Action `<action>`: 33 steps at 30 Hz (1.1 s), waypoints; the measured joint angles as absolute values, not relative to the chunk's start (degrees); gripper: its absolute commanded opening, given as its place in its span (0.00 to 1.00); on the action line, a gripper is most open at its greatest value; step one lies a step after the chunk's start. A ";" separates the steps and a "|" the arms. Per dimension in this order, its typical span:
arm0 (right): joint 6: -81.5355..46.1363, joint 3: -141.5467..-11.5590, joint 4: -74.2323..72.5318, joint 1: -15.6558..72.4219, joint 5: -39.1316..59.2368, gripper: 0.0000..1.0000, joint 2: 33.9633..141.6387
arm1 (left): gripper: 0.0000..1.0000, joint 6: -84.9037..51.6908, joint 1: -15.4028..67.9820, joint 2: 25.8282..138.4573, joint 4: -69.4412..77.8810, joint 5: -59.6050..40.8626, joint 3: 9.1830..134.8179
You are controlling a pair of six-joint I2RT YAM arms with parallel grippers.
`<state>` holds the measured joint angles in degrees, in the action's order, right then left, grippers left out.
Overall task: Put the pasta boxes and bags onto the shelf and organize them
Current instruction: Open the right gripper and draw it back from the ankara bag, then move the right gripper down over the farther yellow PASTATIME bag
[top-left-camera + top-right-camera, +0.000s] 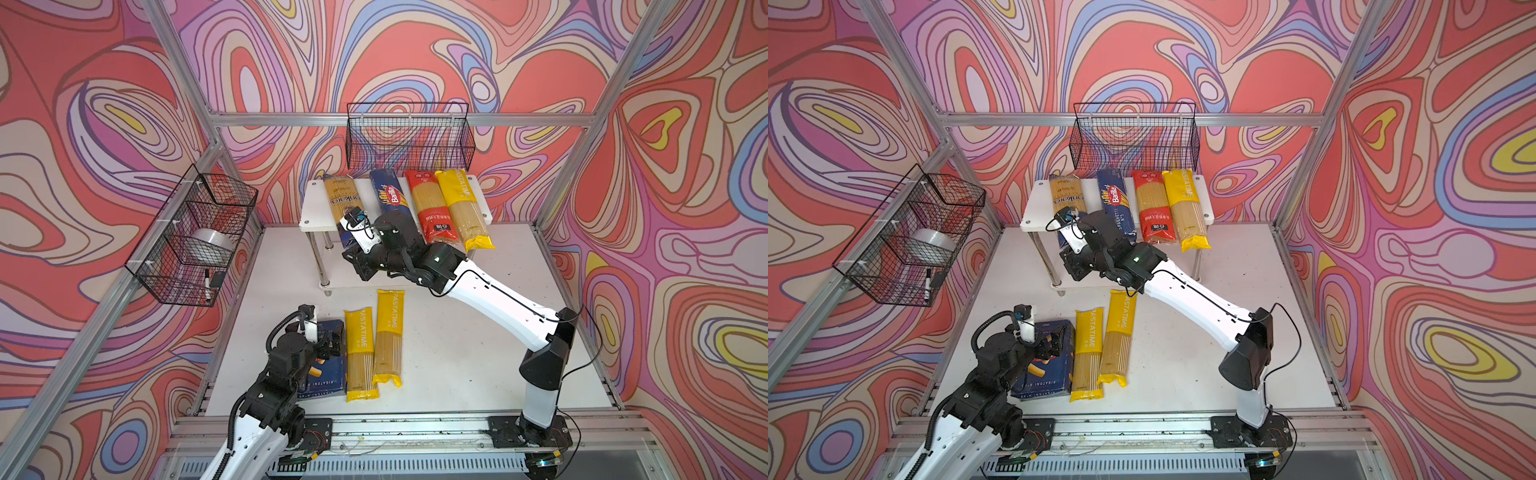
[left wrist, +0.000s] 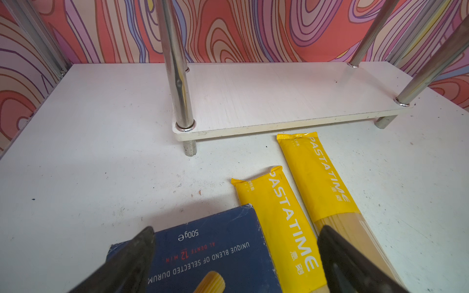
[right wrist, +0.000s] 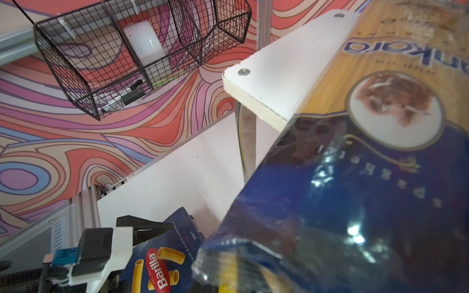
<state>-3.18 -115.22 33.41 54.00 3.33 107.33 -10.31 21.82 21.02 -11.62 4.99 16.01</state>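
Four on the shelf: blue-and-gold bag, Spaghetti box, red bag and shelved yellow bag lie side by side on its top board, with the near ends overhanging the front edge.
Three off the shelf: rigatoni box and a pair of yellow bags lie flat on the table in front of the shelf.
Right gripper: clenched at the shelf's front edge, apparently on the blue-and-gold bag's overhanging end.
Left gripper: spread wide, hovering over the rigatoni box's shelf-facing corner, holding nothing.
Step in hand: probably seating the blue-and-gold bag on the top board.
Next move: likely push that bag further back before letting go, then bring the rigatoni box to the bare lower board.
Hard to make out: the bag covers the right fingers in the wrist view, so the grip is a judgement. The left arm hides part of the rigatoni box, and the right arm hides most of the lower board in both top views.
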 measured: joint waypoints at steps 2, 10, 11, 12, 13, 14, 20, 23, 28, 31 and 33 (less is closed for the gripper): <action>-2.42 -111.61 34.00 56.64 -0.05 0.19 104.92 | 1.00 -10.31 21.82 21.04 -11.62 4.99 16.01; -7.42 -85.95 33.17 65.67 -8.60 0.22 83.13 | 1.00 -10.31 21.82 20.78 -11.62 5.04 16.01; -8.84 -82.50 32.64 65.65 -9.65 0.24 80.09 | 1.00 -10.31 21.82 20.73 -11.62 5.06 16.01; -10.70 -79.07 32.08 65.63 -10.98 0.28 77.25 | 1.00 -10.31 21.82 20.73 -11.60 5.06 16.01; -12.36 -76.31 31.55 65.60 -12.12 0.31 75.29 | 1.00 -10.31 21.82 20.75 -11.62 5.06 16.01; -13.96 -73.63 31.11 65.60 -13.23 0.31 73.65 | 1.00 -10.31 21.82 20.82 -11.62 5.06 16.01; -24.08 -59.07 29.56 66.28 -17.76 0.43 71.33 | 1.00 -10.31 21.82 22.83 -11.57 4.99 16.01; -28.10 -54.02 29.26 66.54 -18.55 0.49 71.37 | 1.00 -10.31 21.82 23.75 -11.55 4.99 16.01; -32.38 -49.25 25.54 66.76 -18.57 0.53 71.92 | 1.00 -10.31 21.82 25.28 -11.38 4.97 16.03; -34.24 -47.53 22.76 66.81 -18.41 0.57 73.38 | 1.00 -10.31 21.82 26.00 -11.31 4.95 16.05; -35.09 -46.74 21.15 66.81 -18.15 0.62 74.74 | 1.00 -10.31 21.82 26.22 -11.31 4.93 16.08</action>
